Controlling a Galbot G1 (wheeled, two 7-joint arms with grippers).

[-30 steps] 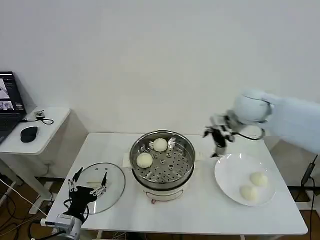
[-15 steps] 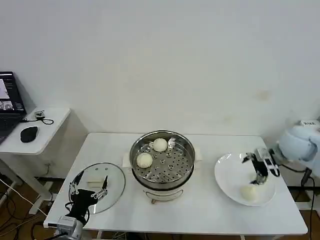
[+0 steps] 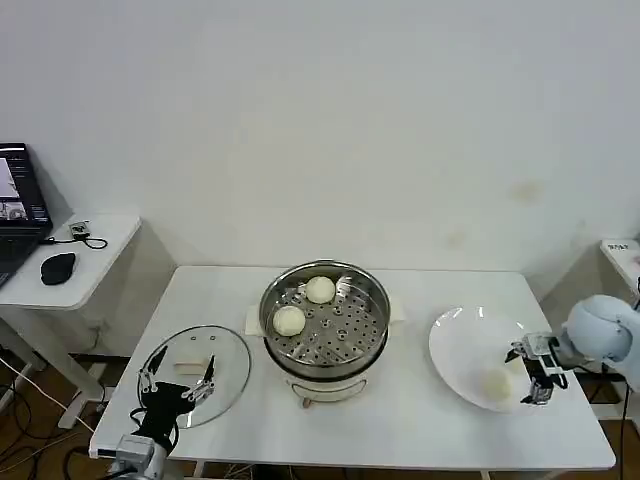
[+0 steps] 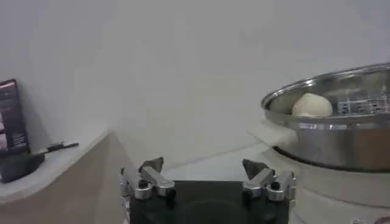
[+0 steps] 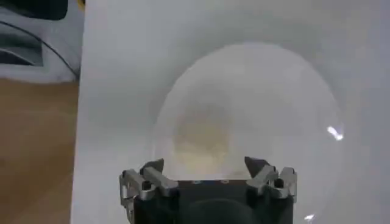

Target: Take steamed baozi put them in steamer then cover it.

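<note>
Two baozi already lie on the perforated tray of the steamer at mid-table, so the step in hand looks like fetching another from the white plate on the robot's right, where one pale bun can be made out; whether a second lies there cannot be told. The right gripper hangs low at the plate's outer rim just beside that bun with its jaws spread wide and empty, so the next move calls for settling around the bun and closing gently. The left gripper waits, also wide and empty, over the glass lid on the table's left.
</note>
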